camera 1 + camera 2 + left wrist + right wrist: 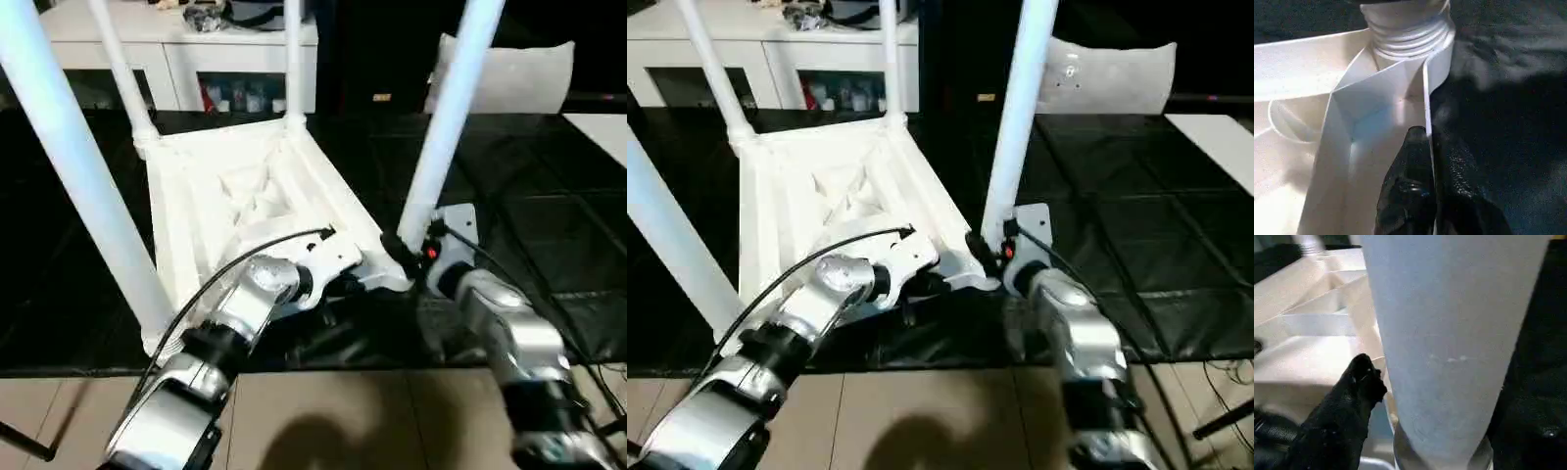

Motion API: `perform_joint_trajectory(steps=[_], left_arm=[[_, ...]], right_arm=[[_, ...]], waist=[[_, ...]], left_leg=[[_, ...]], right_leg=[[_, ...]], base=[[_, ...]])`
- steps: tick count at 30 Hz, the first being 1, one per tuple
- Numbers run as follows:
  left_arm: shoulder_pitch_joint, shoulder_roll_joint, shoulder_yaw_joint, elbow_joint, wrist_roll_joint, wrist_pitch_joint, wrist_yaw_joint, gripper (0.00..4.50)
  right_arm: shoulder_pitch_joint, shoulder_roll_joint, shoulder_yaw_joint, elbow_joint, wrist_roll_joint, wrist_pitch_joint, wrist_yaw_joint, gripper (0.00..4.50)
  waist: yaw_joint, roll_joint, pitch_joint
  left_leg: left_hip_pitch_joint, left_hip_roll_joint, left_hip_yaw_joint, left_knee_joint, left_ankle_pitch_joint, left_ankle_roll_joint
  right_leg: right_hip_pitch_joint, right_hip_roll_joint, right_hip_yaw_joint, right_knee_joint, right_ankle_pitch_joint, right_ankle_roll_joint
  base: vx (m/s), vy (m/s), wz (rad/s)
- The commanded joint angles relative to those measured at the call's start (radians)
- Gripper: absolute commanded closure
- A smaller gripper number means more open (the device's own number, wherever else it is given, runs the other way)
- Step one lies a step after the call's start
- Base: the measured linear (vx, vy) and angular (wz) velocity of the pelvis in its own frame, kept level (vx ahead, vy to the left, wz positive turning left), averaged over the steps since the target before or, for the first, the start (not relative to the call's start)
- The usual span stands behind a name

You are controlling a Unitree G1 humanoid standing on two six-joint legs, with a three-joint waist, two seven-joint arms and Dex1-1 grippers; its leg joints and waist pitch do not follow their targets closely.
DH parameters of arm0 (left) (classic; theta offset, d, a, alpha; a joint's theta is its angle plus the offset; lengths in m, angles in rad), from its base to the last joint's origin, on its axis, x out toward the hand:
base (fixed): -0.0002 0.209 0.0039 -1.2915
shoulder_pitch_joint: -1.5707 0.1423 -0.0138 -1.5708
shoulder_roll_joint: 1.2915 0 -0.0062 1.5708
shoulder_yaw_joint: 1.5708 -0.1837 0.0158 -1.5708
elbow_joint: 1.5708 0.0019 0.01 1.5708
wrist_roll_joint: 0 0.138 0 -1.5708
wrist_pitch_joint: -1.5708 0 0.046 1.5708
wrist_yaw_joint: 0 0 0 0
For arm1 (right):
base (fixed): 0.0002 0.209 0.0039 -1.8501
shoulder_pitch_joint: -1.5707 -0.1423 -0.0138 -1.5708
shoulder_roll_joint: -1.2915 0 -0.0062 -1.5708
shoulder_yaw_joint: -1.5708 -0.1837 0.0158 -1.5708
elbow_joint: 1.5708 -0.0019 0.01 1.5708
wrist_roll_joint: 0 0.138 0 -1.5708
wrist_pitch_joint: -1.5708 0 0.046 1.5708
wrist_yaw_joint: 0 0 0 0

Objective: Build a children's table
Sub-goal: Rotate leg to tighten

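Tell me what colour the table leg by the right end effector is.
White, like the tabletop. The table leg shows best in the right wrist view.

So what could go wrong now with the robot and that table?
The left gripper pinches just the thin side wall of the upside-down tabletop; if it slips, the table might shift or tip.

The right gripper is at the bottom of the near leg. That leg leans a bit, and its threads still show above the socket, so it may not be fully in. A bump could make it wobble or jam crooked.
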Motion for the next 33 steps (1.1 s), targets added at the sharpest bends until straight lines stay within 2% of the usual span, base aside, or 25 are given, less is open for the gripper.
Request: perform_joint_trajectory(steps=[1,2,4,5,6,9,12,14,15,16,18,19,21,25,26,27,29,31,33], left_arm=[[0.023,0.01,-0.01,-0.007,-0.015,-0.055,-0.034,4.5],[0.035,0.023,-0.002,-0.019,-0.03,-0.072,-0.06,4.5],[0.047,0.041,0.003,-0.035,-0.047,-0.085,-0.097,4.5],[0.052,0.048,0.002,-0.043,-0.053,-0.088,-0.107,4.5],[0.057,0.056,0.001,-0.052,-0.062,-0.088,-0.129,4.5],[0.07,0.082,-0.008,-0.068,-0.086,-0.105,-0.193,4.5],[0.077,0.112,-0.023,-0.078,-0.093,-0.129,-0.258,4.5],[0.079,0.148,-0.036,-0.08,-0.092,-0.171,-0.323,4.5],[0.077,0.159,-0.041,-0.077,-0.09,-0.182,-0.339,4.5],[0.074,0.165,-0.043,-0.074,-0.088,-0.189,-0.349,4.5],[0.065,0.182,-0.051,-0.068,-0.08,-0.208,-0.373,4.5],[0.058,0.197,-0.063,-0.063,-0.073,-0.225,-0.392,4.5],[0.056,0.205,-0.071,-0.063,-0.069,-0.233,-0.403,4.5],[0.054,0.222,-0.088,-0.086,-0.083,-0.249,-0.473,4.5],[0.054,0.222,-0.089,-0.087,-0.085,-0.252,-0.479,4.5],[0.053,0.222,-0.09,-0.085,-0.088,-0.254,-0.483,4.5],[0.05,0.223,-0.094,-0.081,-0.087,-0.259,-0.488,4.5],[0.047,0.224,-0.097,-0.074,-0.085,-0.265,-0.487,4.5],[0.044,0.225,-0.096,-0.06,-0.08,-0.27,-0.48,4.5]], right_arm=[[0.008,-0.011,0.031,-0.024,0.019,-0.034,0.056,0.88],[0.017,-0.032,0.03,-0.023,0.011,-0.07,0.083,0.84],[0.032,-0.079,0.045,-0.019,-0.004,-0.098,0.14,0.8],[0.036,-0.098,0.053,-0.02,-0.011,-0.104,0.157,0.8],[0.038,-0.123,0.052,-0.013,-0.001,-0.092,0.192,0.64],[0.038,-0.181,0.04,-0.006,0.05,-0.09,0.317,0.55],[0.027,-0.227,0.035,-0.002,0.092,-0.08,0.431,0.55],[0.019,-0.295,0.058,0.005,0.133,-0.073,0.582,0.55],[0.017,-0.315,0.07,0.009,0.139,-0.076,0.626,0.55],[0.015,-0.327,0.078,0.012,0.142,-0.079,0.652,0.82],[0.008,-0.354,0.098,0.025,0.144,-0.076,0.716,0.9],[-0.001,-0.369,0.113,0.043,0.147,-0.071,0.761,0.93],[-0.005,-0.373,0.12,0.051,0.146,-0.067,0.776,1.15],[-0.04,-0.363,0.149,0.099,0.143,-0.075,0.824,1.47],[-0.044,-0.36,0.154,0.098,0.149,-0.07,0.832,1.6],[-0.047,-0.358,0.158,0.097,0.152,-0.066,0.841,1.79],[-0.05,-0.355,0.165,0.095,0.157,-0.059,0.854,1.81],[-0.051,-0.354,0.169,0.095,0.159,-0.056,0.861,2.13],[-0.045,-0.354,0.174,0.093,0.161,-0.055,0.871,2.24]], waist=[[0.015,-0.018,-0.062],[0.018,-0.017,-0.064],[0.023,-0.018,-0.064],[0.029,-0.018,-0.064],[0.031,-0.025,-0.063],[0.038,-0.018,-0.063],[0.038,-0.019,-0.062],[0.042,-0.024,-0.061],[0.045,-0.022,-0.061],[0.048,-0.026,-0.061],[0.054,-0.024,-0.062],[0.055,-0.029,-0.062],[0.058,-0.026,-0.063],[0.064,-0.03,-0.064],[0.065,-0.028,-0.064],[0.067,-0.029,-0.063],[0.074,-0.029,-0.064],[0.079,-0.029,-0.064],[0.082,-0.027,-0.063]], left_leg=[[-0.012,0.021,-0.005,-0.066,-0.147,0.082],[-0.017,0.021,-0.005,-0.064,-0.126,0.083],[-0.016,0.021,-0.003,-0.062,-0.11,0.089],[-0.015,0.02,0.001,-0.061,-0.094,0.103],[-0.013,0.019,0.003,-0.061,-0.099,0.107],[-0.011,0.024,0.0,-0.063,-0.111,0.111],[-0.011,0.027,-0.001,-0.065,-0.129,0.111],[-0.01,0.027,0.001,-0.064,-0.14,0.113],[-0.009,0.028,0.001,-0.063,-0.136,0.113],[-0.01,0.03,0.003,-0.062,-0.131,0.115],[-0.009,0.031,0.002,-0.062,-0.124,0.112],[-0.01,0.032,0.003,-0.061,-0.119,0.11],[-0.01,0.033,0.001,-0.061,-0.113,0.108],[-0.009,0.036,0.002,-0.06,-0.103,0.096],[-0.008,0.035,0.002,-0.06,-0.103,0.095],[-0.008,0.035,0.003,-0.059,-0.109,0.093],[-0.007,0.036,0.003,-0.059,-0.105,0.092],[-0.006,0.037,0.002,-0.059,-0.106,0.089],[-0.006,0.036,0.001,-0.06,-0.111,0.081]], right_leg=[[0.055,-0.067,0.054,-0.067,-0.328,-0.119],[0.058,-0.068,0.056,-0.059,-0.295,-0.133],[0.058,-0.066,0.057,-0.053,-0.263,-0.145],[0.059,-0.064,0.057,-0.051,-0.245,-0.155],[0.058,-0.063,0.058,-0.053,-0.262,-0.151],[0.059,-0.065,0.057,-0.052,-0.29,-0.15],[0.057,-0.065,0.057,-0.054,-0.303,-0.147],[0.057,-0.064,0.056,-0.055,-0.327,-0.139],[0.058,-0.064,0.056,-0.055,-0.328,-0.14],[0.056,-0.063,0.056,-0.054,-0.326,-0.14],[0.055,-0.064,0.056,-0.051,-0.316,-0.145],[0.055,-0.064,0.056,-0.049,-0.304,-0.149],[0.054,-0.064,0.056,-0.046,-0.292,-0.156],[0.054,-0.066,0.057,-0.039,-0.252,-0.181],[0.055,-0.066,0.057,-0.039,-0.25,-0.185],[0.055,-0.067,0.058,-0.041,-0.261,-0.18],[0.054,-0.067,0.058,-0.041,-0.267,-0.176],[0.053,-0.067,0.058,-0.04,-0.263,-0.176],[0.053,-0.067,0.057,-0.042,-0.275,-0.169]], base=[[0.0,0.0,0.0],[0.0,0.0,0.0],[0.0,0.0,0.0],[0.0,0.0,0.0],[0.0,0.0,0.0],[0.0,0.0,0.0],[0.0,0.0,0.0],[0.0,0.0,0.0],[0.0,0.0,0.0],[0.0,0.0,0.0],[0.0,0.0,0.0],[0.0,0.0,0.0],[0.0,0.0,0.0],[0.0,0.0,0.0],[0.0,0.0,0.0],[0.0,0.0,0.0],[0.0,0.0,0.0],[0.0,0.0,0.0],[0.0,0.0,0.0]])
